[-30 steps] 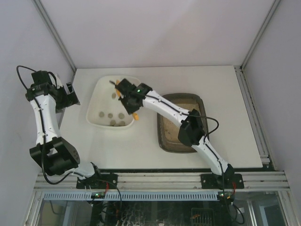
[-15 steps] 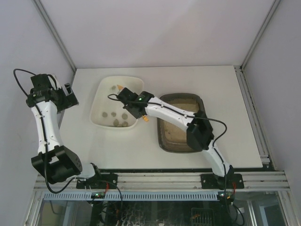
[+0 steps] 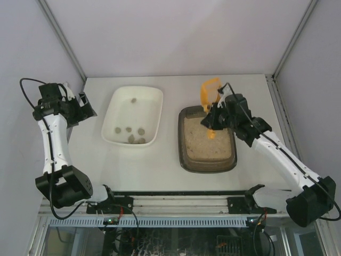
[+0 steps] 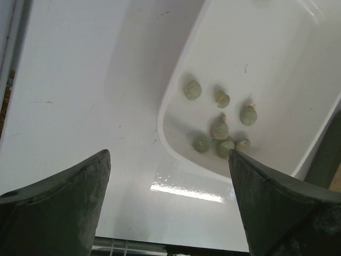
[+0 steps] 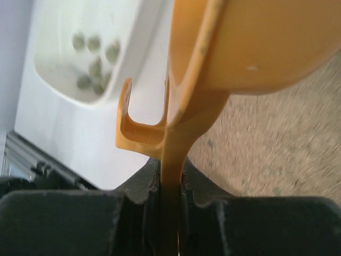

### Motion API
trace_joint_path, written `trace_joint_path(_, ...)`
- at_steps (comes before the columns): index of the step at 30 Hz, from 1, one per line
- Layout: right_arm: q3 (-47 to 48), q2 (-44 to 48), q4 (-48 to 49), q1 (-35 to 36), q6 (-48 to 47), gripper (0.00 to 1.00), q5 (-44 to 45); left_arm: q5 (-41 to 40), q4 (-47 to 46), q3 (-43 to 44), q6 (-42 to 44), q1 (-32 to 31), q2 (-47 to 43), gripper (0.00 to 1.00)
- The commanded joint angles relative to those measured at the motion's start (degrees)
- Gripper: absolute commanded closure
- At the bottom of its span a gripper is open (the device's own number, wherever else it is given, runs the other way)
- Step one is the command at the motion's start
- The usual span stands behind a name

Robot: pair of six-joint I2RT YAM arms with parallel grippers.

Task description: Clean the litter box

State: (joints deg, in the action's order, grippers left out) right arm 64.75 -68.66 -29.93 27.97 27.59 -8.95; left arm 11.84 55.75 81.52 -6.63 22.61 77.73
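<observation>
Since a second ago the right arm has swung away from the white tray [image 3: 154,104] and across to the litter box [image 3: 208,167], carrying the orange scoop [image 3: 209,92] with it; the left arm has barely shifted.

From the top camera, the litter box lies on the right half of the worktop [image 3: 160,160], just beside the white tray, which has several grey-green clumps [image 3: 129,132] in it. The right claw [image 3: 213,120] hangs over the far end of the box, with the scoop head raised above the far rim. The left claw [image 3: 84,106] sits above the worktop near its left edge, just beside the white tray.

The left wrist camera shows the left claw [image 4: 168,202] spread wide and holding nothing, with the white tray [image 4: 277,64] and its clumps [image 4: 219,128] below and ahead.

In the right wrist view, the right claw [image 5: 170,188] is clamped tight on the orange scoop [image 5: 256,42] by its handle, above tan sandy litter [image 5: 277,149]. A small hook [image 5: 133,133] juts from the handle, and the white tray [image 5: 128,32] lies to the left.
</observation>
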Motion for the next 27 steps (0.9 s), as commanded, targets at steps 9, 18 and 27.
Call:
trace_joint_path(9, -19.91, -5.07, 15.05, -1.57, 8.42, 1.0, -11.29, 3.84, -2.69, -2.06, -2.99, -2.57, -2.94, 0.04)
trace_joint_path(18, -24.62, -6.52, 16.71, 0.94, 9.94, 0.82, -11.8, 3.71, -3.1, -2.41, -2.95, -2.61, -3.21, 0.04)
trace_joint_path(27, -23.14, 0.6, 11.79, 2.29, 5.36, 0.01, -2.39, 4.12, -2.22, -0.19, -2.95, -2.61, -2.35, 0.04)
